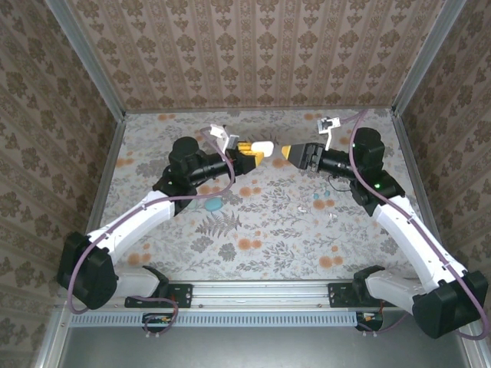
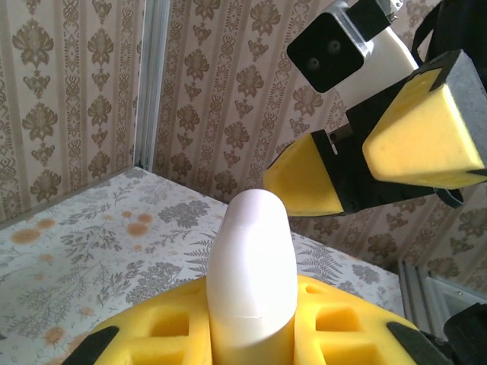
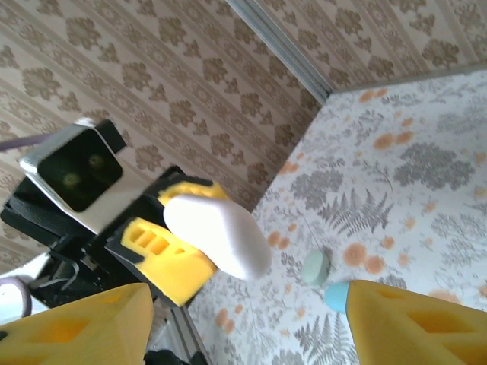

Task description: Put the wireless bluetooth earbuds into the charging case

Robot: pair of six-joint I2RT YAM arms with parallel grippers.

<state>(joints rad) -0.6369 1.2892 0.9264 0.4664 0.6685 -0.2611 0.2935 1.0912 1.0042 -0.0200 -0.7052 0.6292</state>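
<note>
My left gripper (image 1: 255, 154) is shut on the small white rounded charging case, which stands up between its yellow pads (image 2: 342, 323) as a smooth white block (image 2: 252, 274). It hangs above the table's far middle. My right gripper (image 1: 291, 152) faces it, just to its right and apart from it, with its jaws open and nothing between them (image 3: 247, 327). Two other things lie on the table below the left arm, a pale green oval and a teal one (image 3: 337, 295) side by side. Two tiny whitish bits (image 1: 317, 204) (image 1: 332, 218), probably the earbuds, lie under the right arm.
The flowered table (image 1: 261, 238) is fenced by patterned walls (image 1: 253, 54) at the back and both sides. Both arms reach toward the far middle, wrist cameras close together. A rail (image 1: 253, 295) runs along the near edge.
</note>
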